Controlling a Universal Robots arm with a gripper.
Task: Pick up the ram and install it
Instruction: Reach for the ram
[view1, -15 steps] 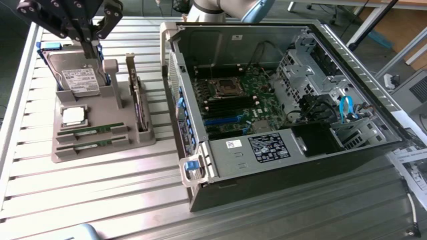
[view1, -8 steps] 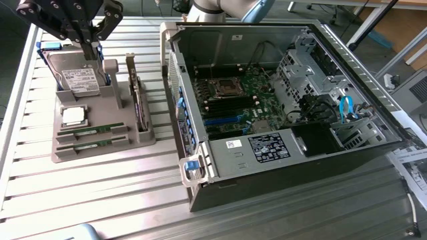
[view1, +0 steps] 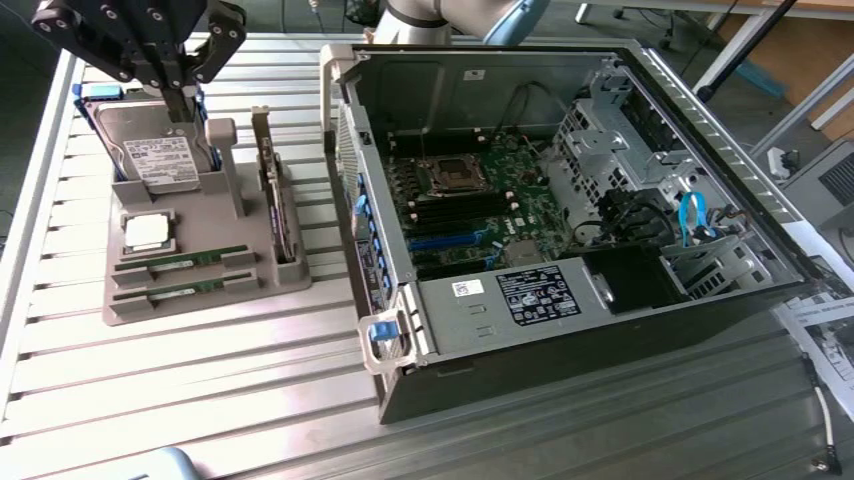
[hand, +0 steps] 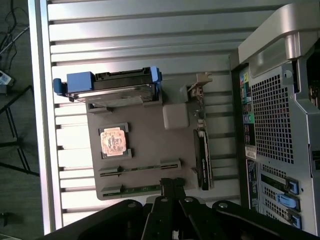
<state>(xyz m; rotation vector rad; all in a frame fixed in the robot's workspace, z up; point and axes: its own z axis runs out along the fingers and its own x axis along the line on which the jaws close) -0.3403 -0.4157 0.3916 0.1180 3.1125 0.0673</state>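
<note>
Two ram sticks lie flat in slots at the front of the grey holder tray (view1: 274, 275): one ram (view1: 180, 262) behind, the other ram (view1: 178, 291) in front. In the wrist view they are the thin green strips, ram (hand: 140, 168) and ram (hand: 131, 189). My gripper (view1: 179, 92) hangs well above the tray's front part, roughly over the right ends of both sticks. Its black fingers (hand: 171, 186) are pressed together with nothing between them.
The tray also holds a hard drive (view1: 154, 150) with blue brackets, a silver CPU (view1: 147, 232) and an upright expansion card (view1: 276, 200). On the exterior view's right lies the open computer case (view1: 400, 350), its motherboard (view1: 514, 200) and memory slots (view1: 467, 212) exposed. Everything rests on a slatted metal table (view1: 200, 400).
</note>
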